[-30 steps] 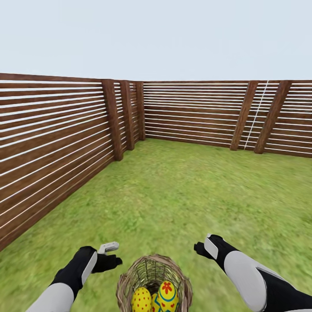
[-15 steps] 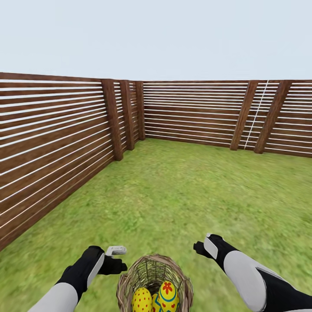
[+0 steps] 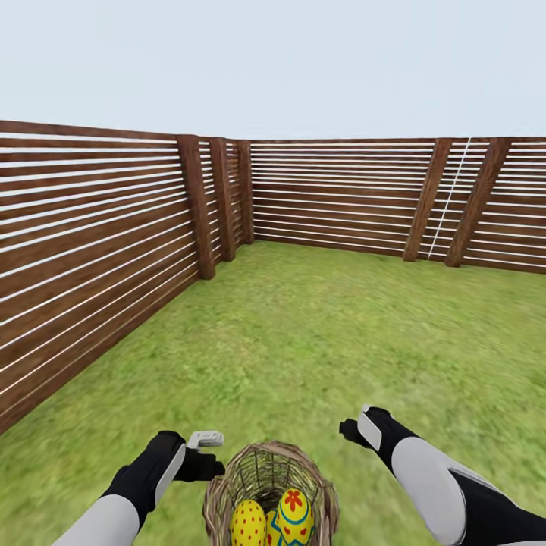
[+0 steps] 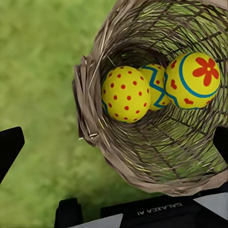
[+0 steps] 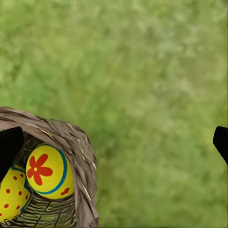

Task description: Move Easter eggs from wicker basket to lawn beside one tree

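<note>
The wicker basket (image 3: 267,485) stands on the lawn (image 3: 318,341) right in front of me, between my arms. Three yellow Easter eggs lie in it: a red-dotted egg (image 4: 126,94), a blue-zigzag egg (image 4: 155,84) half hidden behind it, and an egg (image 4: 194,80) with a red flower. My left gripper (image 3: 203,462) hangs open just beside the basket's left rim, looking down into it. My right gripper (image 3: 351,434) is open over bare grass to the basket's right; the basket rim (image 5: 71,142) and flower egg (image 5: 47,172) sit off to one side. The tree is out of view.
A brown slatted wooden fence (image 3: 91,250) runs along the left and across the back (image 3: 341,197), meeting in a corner. Open grass stretches ahead and to the right.
My left arm has swung right, bringing its gripper up against the basket's left rim. The right arm, basket and eggs have stayed put.
</note>
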